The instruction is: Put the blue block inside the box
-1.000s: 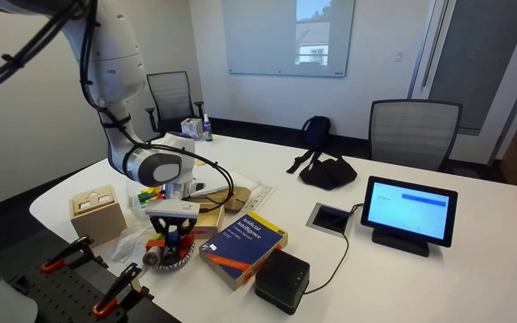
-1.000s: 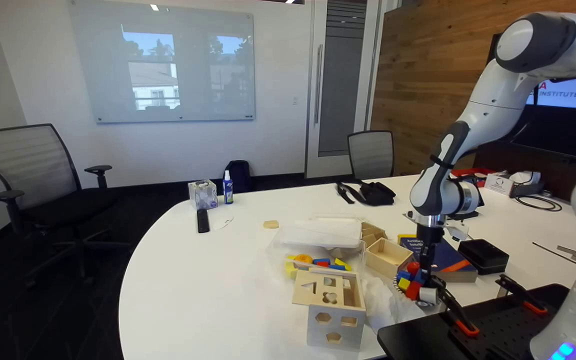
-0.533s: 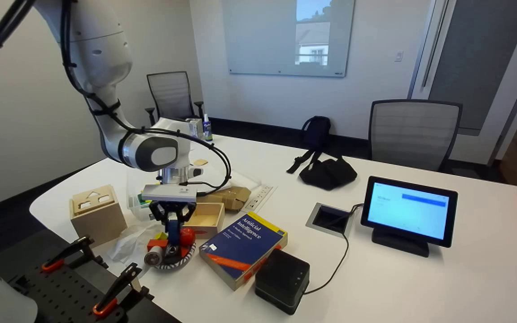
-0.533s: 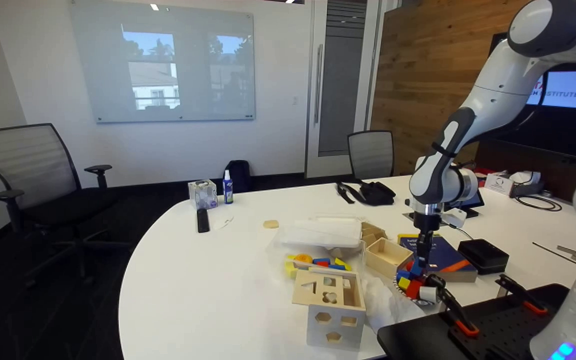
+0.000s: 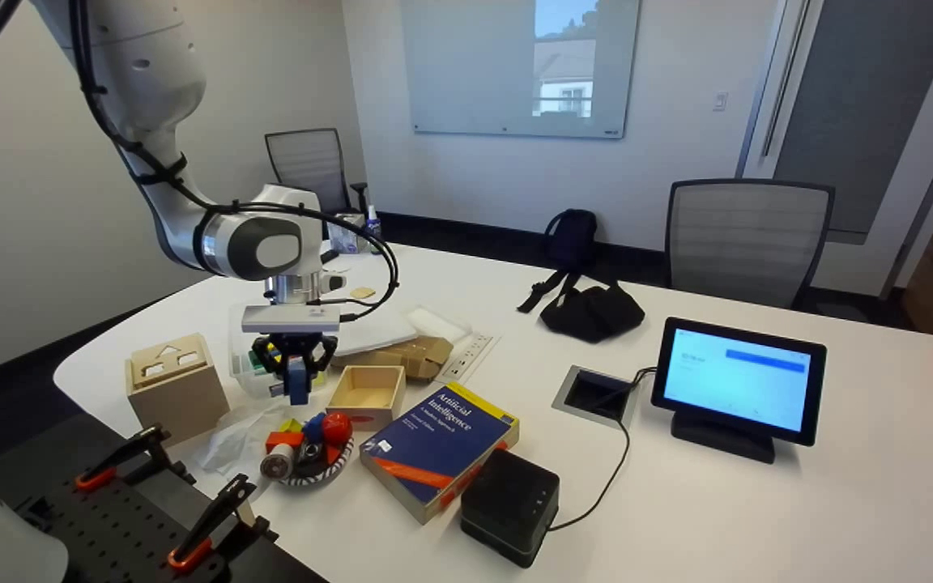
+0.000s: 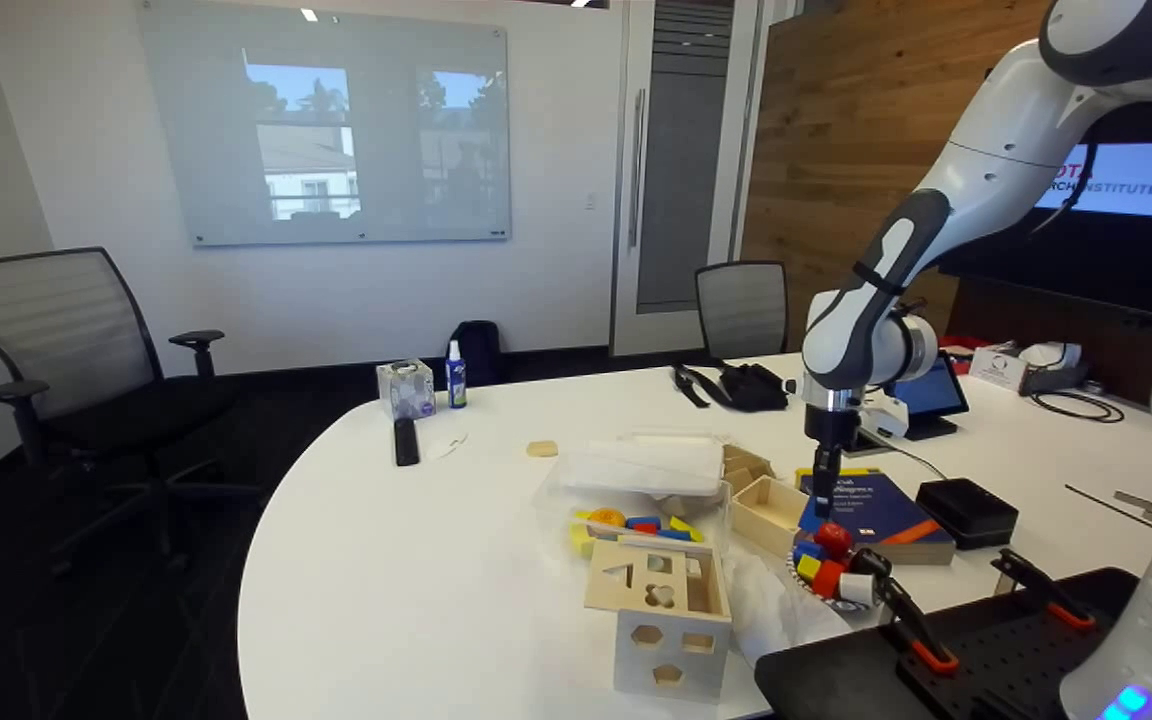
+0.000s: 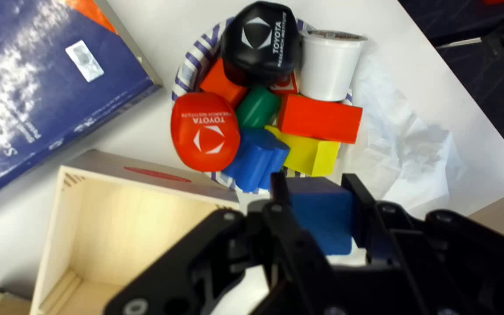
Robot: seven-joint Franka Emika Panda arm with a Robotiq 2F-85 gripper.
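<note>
Above the table (image 5: 709,518), we see the gripper (image 5: 297,377) with its jaws partly closed, clamped on the blue block (image 7: 326,218) from both sides, the gap between them no wider than the block. We find the block outside the box (image 7: 116,167), the open-topped wooden one with a red oval mark (image 7: 157,174); in the wrist view it hangs just beside that box, and the gripper itself hides the box's nearest side from us.

The striped bowl (image 7: 193,65) stands just beside the box too; whether the two touch, we cannot tell. In it we count one black rounded piece (image 7: 260,48), one red rounded piece (image 7: 206,140), one white cup (image 7: 330,70), one green piece (image 7: 257,107) and one yellow piece (image 7: 302,153), plus red blocks (image 7: 322,118) and blue pieces (image 7: 254,162) that overlap too much for us to number. Next to the bowl lies one crumpled white sheet (image 7: 422,157).

Around these, we count one blue book (image 5: 434,449) near the box, one small black box (image 5: 509,506) just beside the book, one clear tub (image 5: 244,376), one shape sorter (image 5: 183,405), two clamps (image 5: 214,520) on the black board (image 5: 134,518), one tablet-like screen (image 5: 738,389) and, in an exterior view, two chairs (image 5: 746,243).
</note>
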